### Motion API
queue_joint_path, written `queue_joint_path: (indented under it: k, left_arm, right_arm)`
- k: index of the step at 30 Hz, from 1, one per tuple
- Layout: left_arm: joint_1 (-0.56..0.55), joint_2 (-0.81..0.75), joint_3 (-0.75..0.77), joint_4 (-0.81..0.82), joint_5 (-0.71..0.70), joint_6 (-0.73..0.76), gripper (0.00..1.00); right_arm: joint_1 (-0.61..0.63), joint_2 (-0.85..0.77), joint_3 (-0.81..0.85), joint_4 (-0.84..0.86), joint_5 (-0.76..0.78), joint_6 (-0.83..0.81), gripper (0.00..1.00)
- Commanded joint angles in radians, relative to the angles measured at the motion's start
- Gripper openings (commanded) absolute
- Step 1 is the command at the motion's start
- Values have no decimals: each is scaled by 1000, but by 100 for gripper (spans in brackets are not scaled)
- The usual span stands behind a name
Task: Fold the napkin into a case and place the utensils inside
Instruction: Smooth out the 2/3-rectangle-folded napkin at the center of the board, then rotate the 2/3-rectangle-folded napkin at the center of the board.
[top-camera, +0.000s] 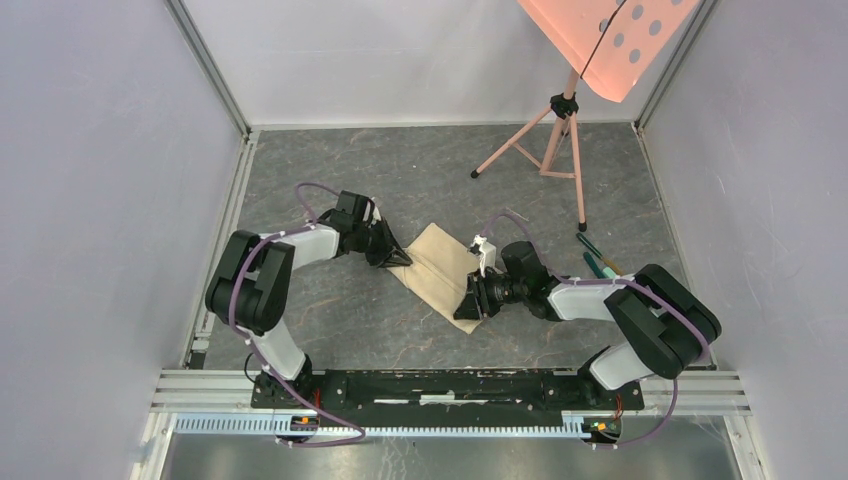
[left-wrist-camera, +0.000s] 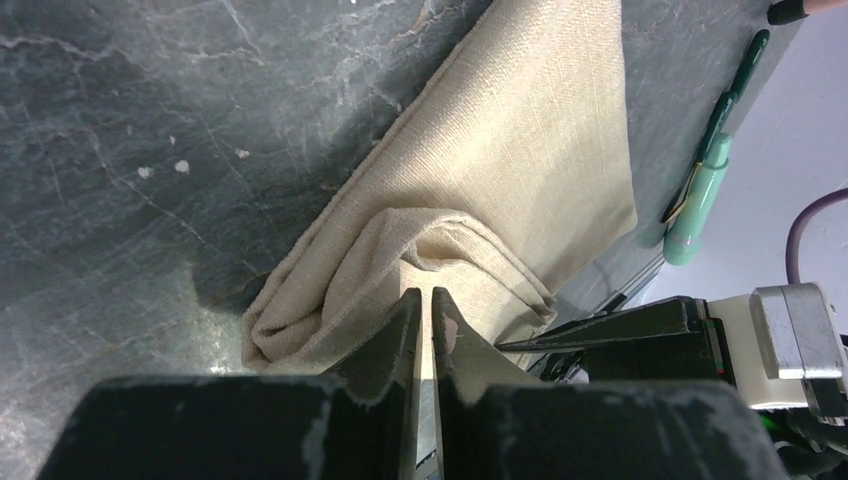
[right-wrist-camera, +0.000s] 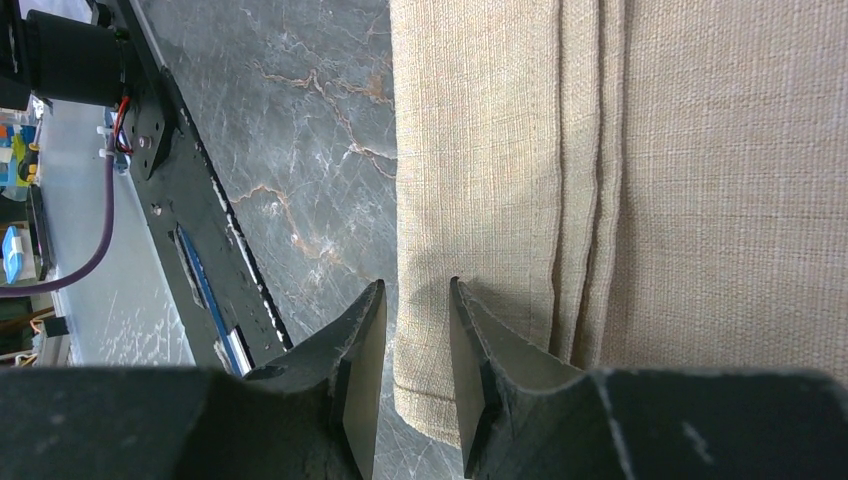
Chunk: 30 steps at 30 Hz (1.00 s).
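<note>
The beige napkin (top-camera: 437, 265) lies folded into a long strip in the middle of the table. It also shows in the left wrist view (left-wrist-camera: 520, 150) and the right wrist view (right-wrist-camera: 650, 150). My left gripper (top-camera: 397, 256) is at its far-left end. Its jaws (left-wrist-camera: 421, 296) are shut on a raised, bunched fold of the cloth. My right gripper (top-camera: 470, 303) is at the near-right end. It is mostly shut, and its fingers straddle the napkin's long edge near a corner. No gold utensils can be made out.
A mint-green cylinder (left-wrist-camera: 697, 200) and a slim dark green stick (left-wrist-camera: 735, 85) lie at the right (top-camera: 598, 262), beyond the napkin. A pink tripod (top-camera: 553, 140) with an orange perforated panel stands at the back right. The black base rail (right-wrist-camera: 190, 250) runs along the near edge.
</note>
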Motion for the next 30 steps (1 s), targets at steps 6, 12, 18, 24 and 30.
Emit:
queue_joint_path:
  k: [6, 12, 18, 24, 30]
  left_arm:
    - [-4, 113, 107, 71, -14, -31, 14]
    - [-3, 134, 131, 57, -25, -23, 15]
    - [0, 173, 136, 49, -43, 8, 24]
    - [-12, 87, 142, -12, -61, 56, 38]
    - [-13, -72, 120, -69, -30, 50, 52]
  right_arm:
    - [-2, 9, -29, 61, 6, -12, 35]
    - [-1, 10, -54, 83, 2, -2, 34]
    - [0, 20, -59, 83, 15, -9, 35]
    - [0, -52, 25, -68, 36, -69, 38]
    - [21, -85, 99, -98, -16, -54, 44]
